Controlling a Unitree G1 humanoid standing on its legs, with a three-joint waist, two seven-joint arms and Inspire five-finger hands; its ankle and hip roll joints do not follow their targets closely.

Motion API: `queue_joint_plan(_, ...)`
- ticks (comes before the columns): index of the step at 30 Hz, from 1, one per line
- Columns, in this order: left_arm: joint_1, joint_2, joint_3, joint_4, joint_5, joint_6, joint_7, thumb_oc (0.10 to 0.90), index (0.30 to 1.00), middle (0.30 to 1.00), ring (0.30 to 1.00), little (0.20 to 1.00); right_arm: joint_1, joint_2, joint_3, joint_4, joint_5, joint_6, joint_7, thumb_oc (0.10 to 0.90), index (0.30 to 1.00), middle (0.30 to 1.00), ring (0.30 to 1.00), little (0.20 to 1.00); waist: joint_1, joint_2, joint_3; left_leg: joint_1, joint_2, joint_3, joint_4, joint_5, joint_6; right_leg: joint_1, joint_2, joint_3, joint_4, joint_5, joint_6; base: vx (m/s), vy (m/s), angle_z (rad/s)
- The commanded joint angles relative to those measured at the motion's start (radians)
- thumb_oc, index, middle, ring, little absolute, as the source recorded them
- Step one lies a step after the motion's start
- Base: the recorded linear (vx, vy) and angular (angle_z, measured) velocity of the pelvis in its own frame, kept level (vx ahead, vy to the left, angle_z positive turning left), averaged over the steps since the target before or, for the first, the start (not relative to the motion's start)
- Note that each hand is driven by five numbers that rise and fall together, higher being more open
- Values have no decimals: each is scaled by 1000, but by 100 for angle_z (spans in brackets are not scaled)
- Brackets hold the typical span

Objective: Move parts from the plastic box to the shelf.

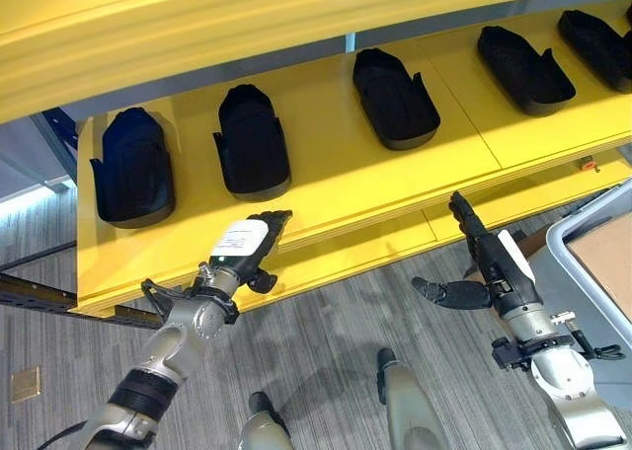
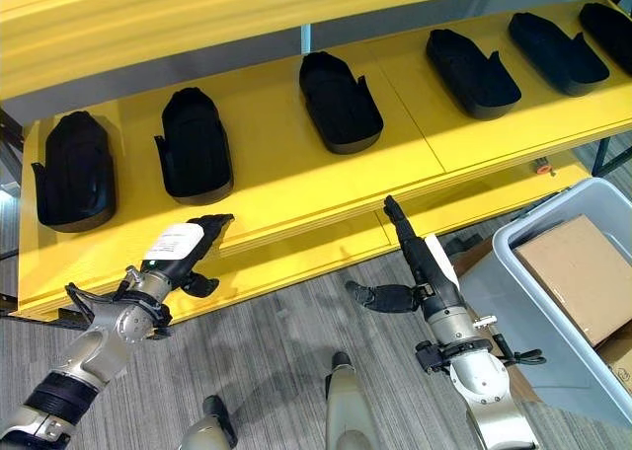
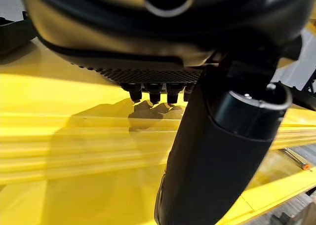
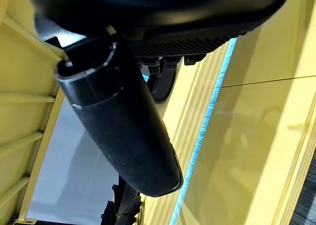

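Note:
Several black moulded parts lie in a row on the yellow shelf [image 1: 336, 179], among them one at the far left [image 1: 133, 169], one beside it [image 1: 252, 142] and one in the middle [image 1: 395, 97]. My left hand [image 1: 247, 245] reaches to the shelf's front edge below the second part, with its fingers straight and nothing in it. My right hand [image 1: 491, 256] hangs in front of the lower shelf lip, fingers pointing up and thumb [image 1: 444, 292] spread to the side, also empty. The grey plastic box [image 2: 499, 292] stands at the lower right.
A brown cardboard box [image 2: 578, 272] lies inside the plastic box. Another yellow shelf board [image 1: 197, 36] overhangs the row of parts. Grey carpet floor [image 1: 336, 312] lies below the shelf. A wide bare stretch of shelf runs between the parts and the front edge.

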Motion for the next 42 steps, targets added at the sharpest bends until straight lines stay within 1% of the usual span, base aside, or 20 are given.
queue_joint_plan(1,-146,6,38,23,25,-5,99,900,1000,1000,1000,1000,-24,-18,-75,-94,36,-106,-24,900,1000,1000,1000,1000,-13,-16,-45,-35,33,-41,9,40,48,57,-12,-7,-50,57,-2,0,0,0)
queue_joint_plan(14,-219,6,23,112,-2,16,112,900,1000,1000,1000,1000,6,-17,-88,-90,38,-109,-22,900,1000,1000,1000,1000,-22,-24,-39,-55,39,-44,31,34,47,40,-9,-3,-36,57,-4,0,0,0)
queue_joint_plan(30,-261,4,9,181,-16,30,123,900,1000,1000,1000,1000,40,-20,-94,-93,41,-115,-20,900,1000,1000,1000,1000,-28,-28,-37,-81,42,-52,54,30,45,15,-8,-6,-9,53,-9,0,0,0)
queue_joint_plan(39,-251,0,14,159,-21,25,127,900,1000,1000,1000,1000,47,-19,-96,-86,39,-117,-23,900,1000,1000,1000,1000,-26,-28,-34,-88,42,-56,59,29,43,13,-7,-7,-7,52,-10,0,0,0)
queue_joint_plan(42,-227,0,25,108,-30,12,119,900,1000,1000,1000,1000,46,-14,-99,-87,42,-117,-23,900,1000,1000,1000,1000,-21,-27,-32,-90,41,-58,60,29,43,14,-7,-10,-6,52,-12,0,0,0)
